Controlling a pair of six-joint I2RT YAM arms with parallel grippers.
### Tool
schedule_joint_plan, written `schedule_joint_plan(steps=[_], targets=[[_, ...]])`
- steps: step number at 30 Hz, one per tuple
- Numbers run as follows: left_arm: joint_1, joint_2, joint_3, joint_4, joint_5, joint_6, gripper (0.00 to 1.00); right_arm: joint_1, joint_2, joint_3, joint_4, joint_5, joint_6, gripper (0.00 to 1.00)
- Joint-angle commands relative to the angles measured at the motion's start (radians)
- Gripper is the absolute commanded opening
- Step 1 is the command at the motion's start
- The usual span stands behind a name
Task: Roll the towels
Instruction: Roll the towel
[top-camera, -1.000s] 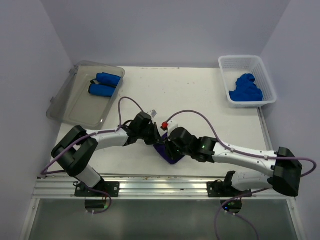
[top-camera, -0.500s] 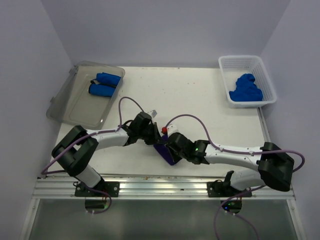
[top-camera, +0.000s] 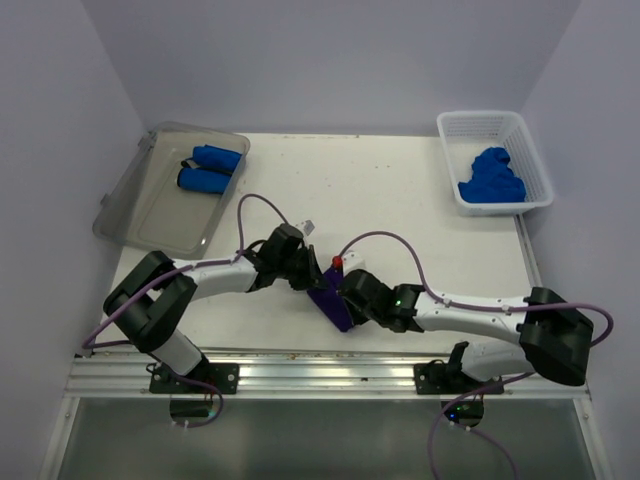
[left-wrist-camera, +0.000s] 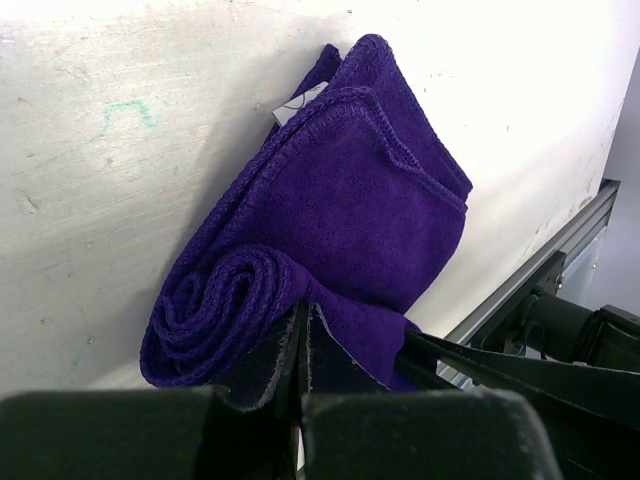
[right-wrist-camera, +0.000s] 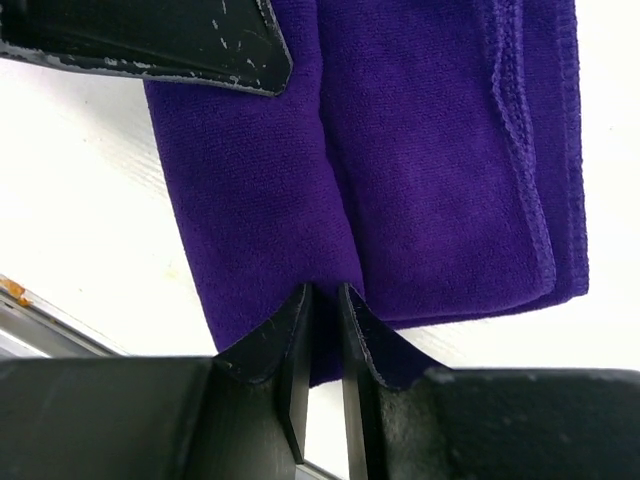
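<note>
A purple towel (top-camera: 330, 304), partly rolled, lies near the table's front edge between my two grippers. In the left wrist view the towel (left-wrist-camera: 340, 210) shows a rolled coil at its near left end, and my left gripper (left-wrist-camera: 303, 318) is shut on the cloth beside the coil. In the right wrist view the towel (right-wrist-camera: 420, 160) lies flat with a crease, and my right gripper (right-wrist-camera: 325, 295) is slightly open at the fold at its near edge. In the top view my left gripper (top-camera: 312, 274) and my right gripper (top-camera: 343, 297) meet over the towel.
A clear bin (top-camera: 170, 190) at the back left holds two rolled blue towels (top-camera: 208, 168). A white basket (top-camera: 493, 160) at the back right holds crumpled blue towels (top-camera: 492, 178). The table's front rail (top-camera: 320, 370) runs just in front of the towel.
My right arm has drawn in closer to the towel and lowered, its gripper now slightly open at the towel's fold. My left arm has stayed in place on the towel.
</note>
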Motion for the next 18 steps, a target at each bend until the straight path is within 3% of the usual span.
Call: schedule_joint_plan(steps=[1, 5, 8, 18], targets=[[-0.002, 0.021, 0.007, -0.043, -0.017, 0.041, 0.00, 0.002, -0.031, 0.016, -0.074, 0.047, 0.014, 0.19], [-0.002, 0.008, 0.010, -0.043, -0.019, 0.042, 0.00, 0.031, -0.131, 0.096, -0.179, 0.125, -0.014, 0.22], [-0.002, -0.002, 0.013, -0.043, -0.019, 0.041, 0.00, 0.072, -0.143, 0.149, -0.205, 0.161, -0.043, 0.32], [-0.001, 0.003, 0.016, -0.084, -0.020, 0.039, 0.00, 0.261, 0.111, 0.241, -0.196, 0.325, -0.132, 0.66]])
